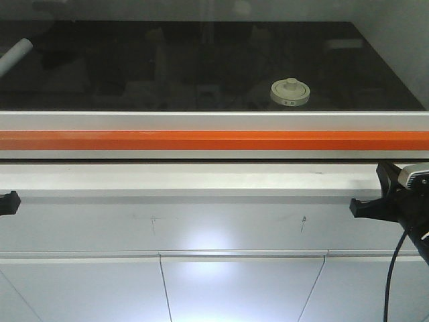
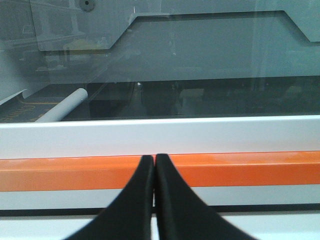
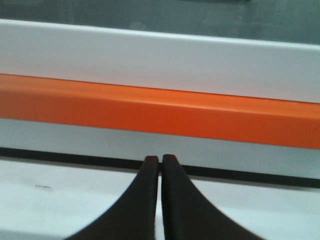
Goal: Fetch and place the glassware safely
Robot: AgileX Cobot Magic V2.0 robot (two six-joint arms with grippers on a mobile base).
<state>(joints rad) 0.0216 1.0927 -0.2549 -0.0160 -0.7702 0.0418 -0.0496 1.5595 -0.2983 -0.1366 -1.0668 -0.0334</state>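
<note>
The glassware (image 1: 290, 92), a squat cream-white round thing with a knob on top, stands on the black worktop behind a glass pane, right of centre. Neither wrist view shows it. My left gripper (image 2: 154, 159) is shut with nothing between its black fingers, facing the orange rail; in the front view its tip (image 1: 8, 202) pokes in at the left edge. My right gripper (image 3: 160, 160) is likewise shut and empty, low before the rail. In the front view it shows at the right (image 1: 362, 208), well below and in front of the glassware.
A white frame with an orange rail (image 1: 214, 140) runs across between the grippers and the black worktop (image 1: 134, 74). A white tube (image 1: 15, 55) lies at the far left of the worktop. White cabinet fronts (image 1: 241, 288) lie below.
</note>
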